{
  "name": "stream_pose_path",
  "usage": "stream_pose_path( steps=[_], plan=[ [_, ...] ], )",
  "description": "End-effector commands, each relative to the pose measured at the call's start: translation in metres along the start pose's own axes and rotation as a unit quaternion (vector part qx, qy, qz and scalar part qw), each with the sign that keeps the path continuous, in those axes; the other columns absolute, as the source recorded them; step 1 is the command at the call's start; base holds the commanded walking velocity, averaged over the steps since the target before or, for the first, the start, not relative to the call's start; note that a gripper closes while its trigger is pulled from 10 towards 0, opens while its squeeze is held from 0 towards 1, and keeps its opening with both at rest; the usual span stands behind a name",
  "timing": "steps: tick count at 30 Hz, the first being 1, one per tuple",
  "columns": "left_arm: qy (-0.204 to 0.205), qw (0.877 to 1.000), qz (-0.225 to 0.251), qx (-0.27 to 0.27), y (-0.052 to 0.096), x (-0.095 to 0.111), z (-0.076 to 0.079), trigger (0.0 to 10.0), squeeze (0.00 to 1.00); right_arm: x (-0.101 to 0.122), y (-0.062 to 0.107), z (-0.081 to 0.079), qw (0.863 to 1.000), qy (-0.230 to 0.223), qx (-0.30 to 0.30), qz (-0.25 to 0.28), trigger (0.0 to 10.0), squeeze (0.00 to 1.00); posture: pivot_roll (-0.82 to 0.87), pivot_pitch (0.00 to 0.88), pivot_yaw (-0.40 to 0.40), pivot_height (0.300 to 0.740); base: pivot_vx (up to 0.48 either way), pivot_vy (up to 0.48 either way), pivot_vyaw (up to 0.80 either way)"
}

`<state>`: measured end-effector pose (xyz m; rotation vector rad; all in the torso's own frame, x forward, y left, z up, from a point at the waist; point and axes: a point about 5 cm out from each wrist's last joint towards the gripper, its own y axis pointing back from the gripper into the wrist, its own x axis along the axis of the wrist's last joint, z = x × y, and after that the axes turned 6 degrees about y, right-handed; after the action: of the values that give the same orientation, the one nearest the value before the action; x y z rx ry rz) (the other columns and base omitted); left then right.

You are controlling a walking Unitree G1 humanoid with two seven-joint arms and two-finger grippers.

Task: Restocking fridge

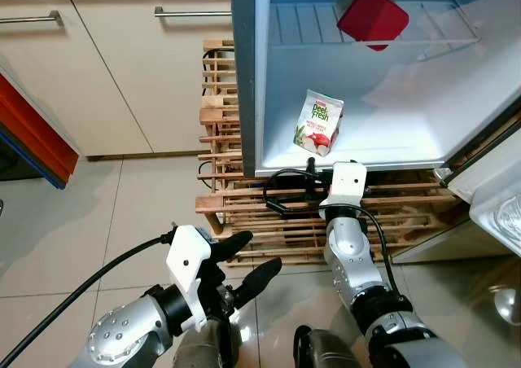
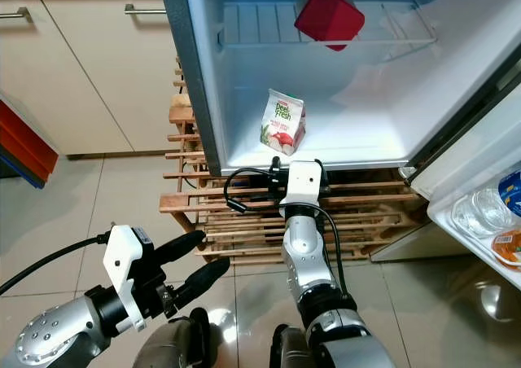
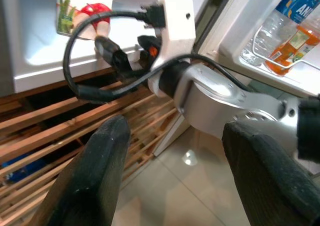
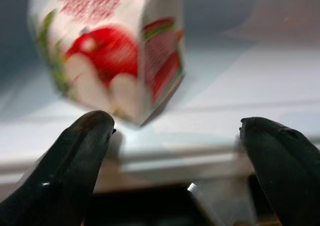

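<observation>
The white juice carton (image 1: 318, 123) with a red apple and green lettering printed on it stands upright on the white floor of the open fridge (image 1: 423, 132), set back from the front lip and turned a little on its base. Around it the fridge floor lies bare, with open room on both sides and above, up to the white wire shelf (image 1: 383, 26).

Over on the left, the left gripper (image 1: 248, 262) hangs low above the grey floor tiles (image 1: 81, 230), its two black fingers spread apart and holding nothing. Behind it are cream cupboard doors (image 1: 146, 75) with steel bar handles. A slatted wooden rack (image 1: 244, 213) sits under and beside the fridge.

The right gripper (image 4: 180, 146) is raised just in front of the fridge's front edge, pointing at the carton; its fingers (image 4: 75, 156) are wide apart, short of the carton and not touching it.

A red square plastic container (image 1: 373, 17) rests tilted on the wire shelf above. At the far right, the fridge door's shelf (image 2: 464, 230) holds clear plastic bottles (image 2: 488, 209).
</observation>
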<state>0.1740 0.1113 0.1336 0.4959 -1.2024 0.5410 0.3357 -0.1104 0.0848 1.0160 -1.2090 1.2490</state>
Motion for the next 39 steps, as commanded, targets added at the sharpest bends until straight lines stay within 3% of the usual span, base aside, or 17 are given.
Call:
stream_pose_path(
  steps=[1,6,19,25,31,35,39],
  plan=[
    [0.002,1.000,-0.008,0.000,0.000,-0.003,0.006,10.0,0.00,0.004,-0.006,0.006,1.000,0.013,-0.020,0.005,10.0,0.00,0.12,0.278,0.002,0.740,0.000,0.000,0.00],
    [0.006,1.000,-0.007,0.000,0.000,-0.004,0.008,10.0,0.00,0.016,-0.016,0.007,0.999,0.023,-0.023,0.021,10.0,0.00,0.12,0.280,-0.007,0.740,0.000,0.000,0.00],
    [0.012,1.000,-0.005,0.008,-0.001,-0.006,0.010,10.0,0.00,0.015,-0.025,0.002,0.997,0.078,0.003,-0.004,10.0,0.00,0.14,0.277,-0.019,0.740,0.000,0.000,0.00],
    [0.010,1.000,-0.001,0.014,-0.001,-0.004,0.007,10.0,0.00,0.015,-0.026,0.002,0.996,0.083,0.004,-0.007,10.0,0.00,0.14,0.271,-0.028,0.740,0.000,0.000,0.00],
    [0.010,1.000,-0.001,0.016,-0.001,-0.005,0.006,10.0,0.00,0.008,-0.016,-0.005,0.994,0.103,0.026,0.010,10.0,0.00,0.14,0.252,-0.034,0.740,0.000,0.000,0.00],
    [0.012,1.000,0.003,0.017,-0.004,-0.004,0.002,10.0,0.00,0.004,-0.016,0.006,0.989,0.151,-0.002,0.008,10.0,0.00,0.12,0.245,-0.029,0.740,0.000,0.000,0.00],
    [0.011,1.000,0.003,0.013,-0.006,-0.005,0.003,10.0,0.00,0.011,-0.022,0.011,0.985,0.169,-0.026,0.014,10.0,0.00,0.12,0.240,-0.028,0.740,0.000,0.000,0.00]
  ],
)
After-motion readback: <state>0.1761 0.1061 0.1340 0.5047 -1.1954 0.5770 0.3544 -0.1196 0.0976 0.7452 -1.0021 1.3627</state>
